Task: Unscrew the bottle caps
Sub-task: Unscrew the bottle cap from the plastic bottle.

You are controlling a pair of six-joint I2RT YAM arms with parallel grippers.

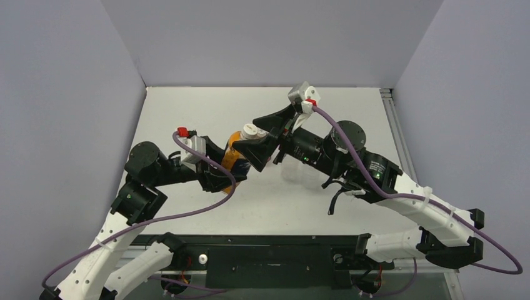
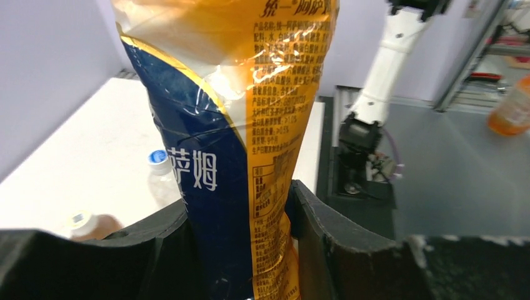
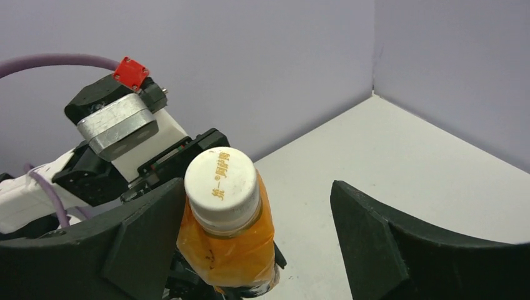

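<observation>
Atop the orange, blue-labelled bottle [image 3: 228,250] sits a white printed cap [image 3: 222,181].

From above and behind my two bases, the fixed camera looks down over the whole table [image 1: 187,106] toward the back wall. My left wrist camera peers along my left fingers [image 2: 325,237], so close that the orange bottle [image 2: 250,125] fills the middle of the frame, and faces my right arm [image 2: 384,69]. My right wrist camera looks down between my right fingers [image 3: 375,231] onto the white cap [image 3: 222,182], toward the far corner. All three views share that bottle.
</observation>
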